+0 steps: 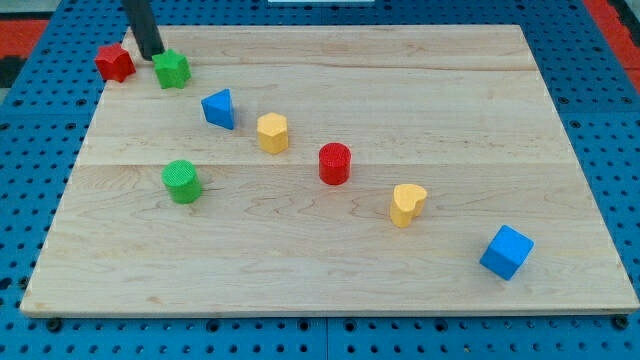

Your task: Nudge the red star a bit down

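The red star [115,62] sits at the far left corner of the board [420,290]; my tip [151,56], a bare rod, stands between it and the green star [172,69], not yet behind it to push

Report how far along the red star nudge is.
Done: nothing that shows; the red star sits at the board's top-left corner, near the top edge. In hand: my tip is down between the red star and the green star, beside the red one rather than above it. Whether it touches either block cannot be told. Left: bring the tip to the star's top side and push it a little toward the view's bottom.
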You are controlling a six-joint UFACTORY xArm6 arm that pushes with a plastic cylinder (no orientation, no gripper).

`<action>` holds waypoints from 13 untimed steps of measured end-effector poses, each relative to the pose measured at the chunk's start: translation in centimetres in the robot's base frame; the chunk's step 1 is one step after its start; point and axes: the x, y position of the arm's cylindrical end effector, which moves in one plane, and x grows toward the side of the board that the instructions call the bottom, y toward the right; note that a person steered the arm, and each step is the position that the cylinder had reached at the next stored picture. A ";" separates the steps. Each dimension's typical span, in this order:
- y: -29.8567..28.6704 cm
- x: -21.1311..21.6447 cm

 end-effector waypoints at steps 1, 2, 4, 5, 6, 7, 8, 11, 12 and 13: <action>3.6 0.3; 3.8 2.7; 6.8 2.8; 7.6 -3.9; 4.8 -5.4; -4.4 -4.5; -8.6 -4.7; -8.7 2.7; -8.7 3.8; -8.7 4.7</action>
